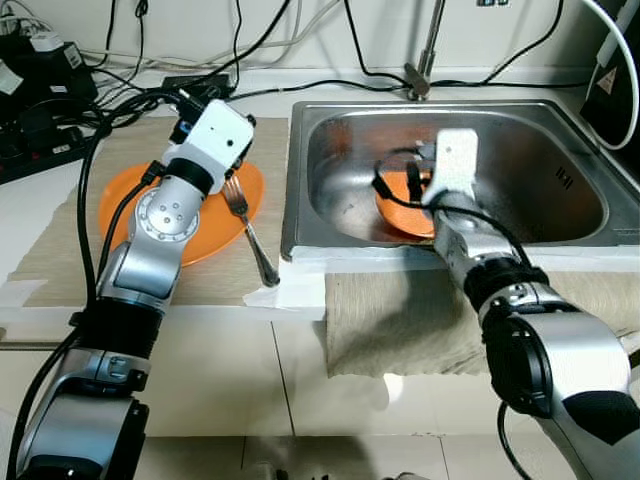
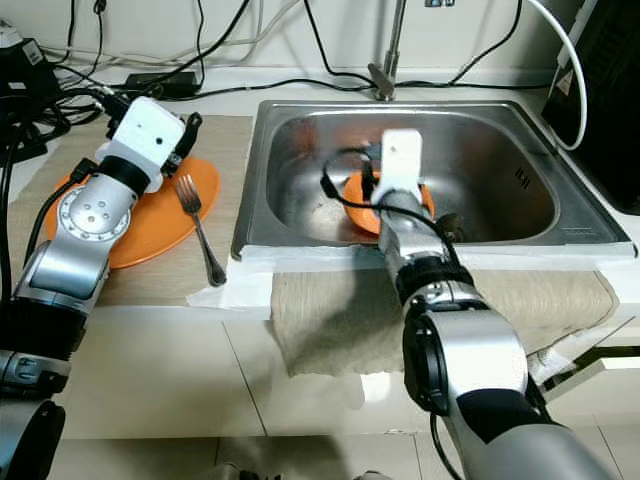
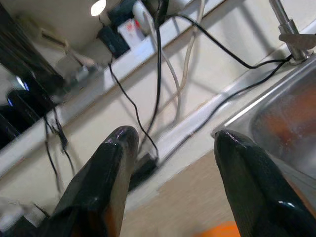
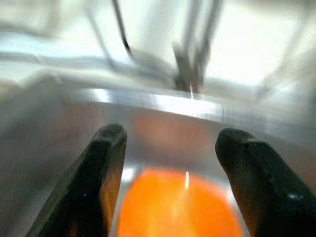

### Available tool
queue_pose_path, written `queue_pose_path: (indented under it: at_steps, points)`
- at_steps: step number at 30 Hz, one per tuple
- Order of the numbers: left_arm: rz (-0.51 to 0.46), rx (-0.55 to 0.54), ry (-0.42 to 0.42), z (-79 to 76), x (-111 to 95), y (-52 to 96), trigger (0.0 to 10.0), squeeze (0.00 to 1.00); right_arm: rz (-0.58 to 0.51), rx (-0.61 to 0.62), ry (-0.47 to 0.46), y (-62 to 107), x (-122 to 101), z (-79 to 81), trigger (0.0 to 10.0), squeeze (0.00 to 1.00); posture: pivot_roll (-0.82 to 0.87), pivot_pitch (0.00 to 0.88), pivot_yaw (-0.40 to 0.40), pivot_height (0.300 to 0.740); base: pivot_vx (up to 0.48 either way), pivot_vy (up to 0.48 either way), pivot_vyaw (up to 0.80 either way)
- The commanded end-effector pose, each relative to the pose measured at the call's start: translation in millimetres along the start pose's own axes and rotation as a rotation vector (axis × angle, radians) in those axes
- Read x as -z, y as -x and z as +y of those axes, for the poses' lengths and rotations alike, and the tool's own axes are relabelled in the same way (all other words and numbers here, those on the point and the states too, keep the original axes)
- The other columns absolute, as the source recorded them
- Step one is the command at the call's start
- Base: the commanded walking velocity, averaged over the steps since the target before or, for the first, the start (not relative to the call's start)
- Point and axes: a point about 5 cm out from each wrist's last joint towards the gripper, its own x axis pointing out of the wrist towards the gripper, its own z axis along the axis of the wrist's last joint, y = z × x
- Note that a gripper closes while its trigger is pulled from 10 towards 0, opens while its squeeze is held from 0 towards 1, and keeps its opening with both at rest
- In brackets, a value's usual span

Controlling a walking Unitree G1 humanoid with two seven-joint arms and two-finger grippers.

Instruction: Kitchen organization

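A: Where's the right gripper?
B: Reaching into the steel sink. Fingers spread apart, nothing between them. Orange bowl sits just below and ahead of the tips, on the sink floor.

A: Touching the bowl?
B: Can't confirm. Wrist view is blurred; the fingertips look to be above the rim, possibly clear of it.

A: Left side?
B: Left gripper is released too, jaws wide, holding nothing. Its arm is raised over the orange plate on the counter left of the sink. The wrist camera looks past the fingers at the back wall, cables and the tap base.

A: Cutlery?
B: Fork lies with its tines on the plate's right edge and its handle running off onto the beige mat, ending near the sink's front left corner.

A: Anything else on the counter?
B: Grey cloth hangs over the front edge below the sink. Black cables and a power strip at the back left. Tap is behind the sink, centre.
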Motion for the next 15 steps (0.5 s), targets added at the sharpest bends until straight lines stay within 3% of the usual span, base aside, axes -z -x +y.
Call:
queue_pose_path:
  at_steps: [1, 2, 4, 7, 11, 15]
  points:
    - [0.034, -0.004, 0.06, -1.1, 4.9, 3.4, 10.0, 0.0, -0.118, -0.034, 0.071, -0.1, -16.4, 5.7, 10.0, 0.0, 0.01, 0.0, 0.018, 0.74, 0.0, 0.0, 0.0]
    - [0.034, -0.004, 0.06, -1.1, 4.9, 3.4, 10.0, 0.0, -0.118, -0.034, 0.071, -0.1, -16.4, 5.7, 10.0, 0.0, 0.01, 0.0, 0.018, 0.74, 0.0, 0.0, 0.0]
    - [0.092, -0.036, 0.16, -0.5, 14.2, 8.4, 10.0, 0.0, -0.199, -0.045, 0.117, 5.2, -19.0, 6.3, 10.0, 0.0, 0.01, 0.0, 0.017, 0.74, 0.0, 0.0, 0.0]
    - [0.108, -0.043, 0.175, -0.1, 17.2, 10.4, 10.0, 0.0, -0.225, -0.046, 0.135, 7.5, -19.1, 5.8, 10.0, 0.0, 0.01, 0.0, 0.017, 0.74, 0.0, 0.0, 0.0]
    - [0.182, -0.091, 0.261, 1.8, 30.4, 19.7, 10.0, 0.0, -0.287, -0.033, 0.153, 16.7, -15.9, 1.3, 10.0, 0.0, 0.01, 0.0, 0.016, 0.74, 0.0, 0.0, 0.0]
    - [0.212, -0.125, 0.275, 4.8, 36.5, 25.5, 10.0, 0.0, -0.323, -0.004, 0.147, 22.9, -14.6, -2.8, 10.0, 0.0, 0.01, 0.0, 0.013, 0.74, 0.0, 0.0, 0.0]
